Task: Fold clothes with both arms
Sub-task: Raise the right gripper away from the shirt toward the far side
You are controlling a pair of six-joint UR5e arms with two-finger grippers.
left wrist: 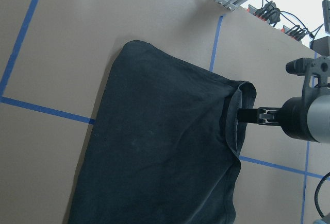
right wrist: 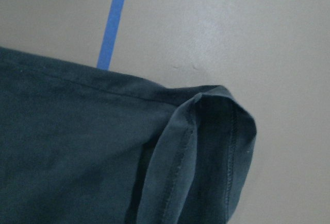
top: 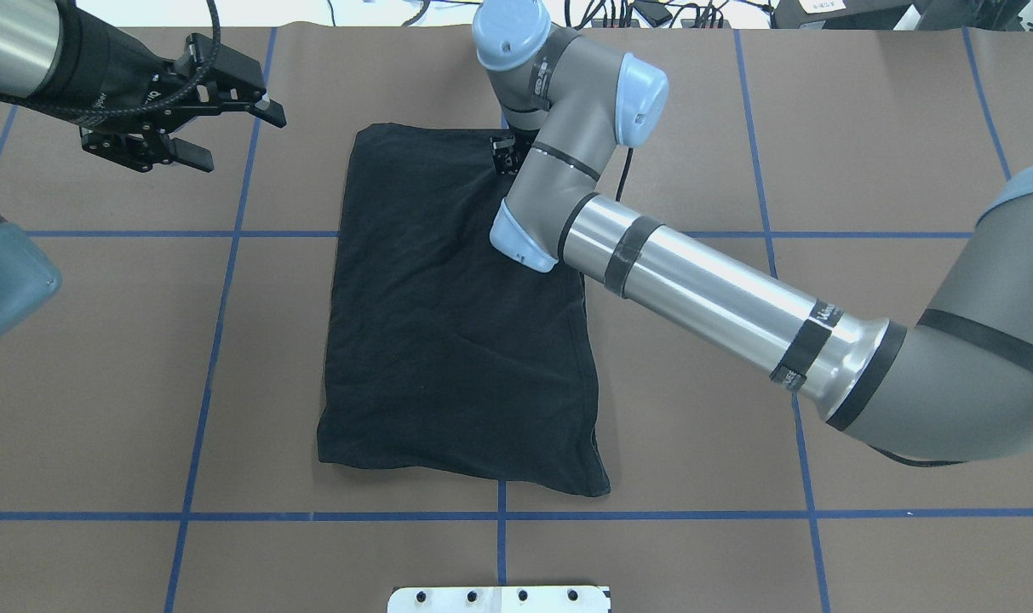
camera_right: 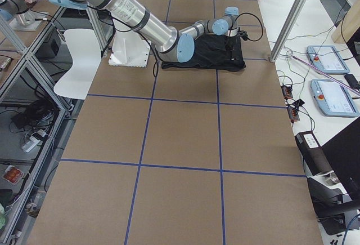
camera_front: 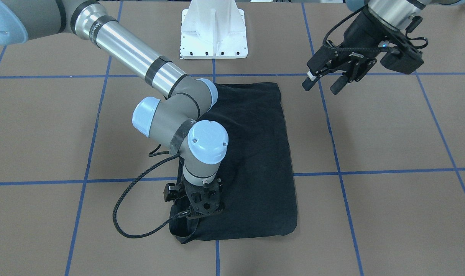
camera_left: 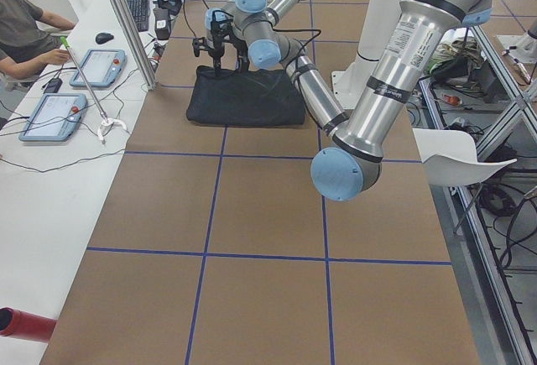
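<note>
While the black T-shirt (top: 456, 315) lies folded into a rectangle mid-table, the right gripper (camera_front: 201, 214) is just above its far corner, open or shut unclear, and the left gripper (top: 188, 115) hovers released, well aside.

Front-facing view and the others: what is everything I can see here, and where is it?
T-shirt: one, black, folded into a rectangle mid-table.
Table: one, brown with blue grid lines.
Pedestal base: one, white, at the table's robot side.
Tablets: two, blue-framed, on the side desk.
Person: one, seated at that desk.
Right pincer: one, black, down at the T-shirt's corner; open or shut unclear.
Left pincer: one, black, open, raised beside the T-shirt.
</note>
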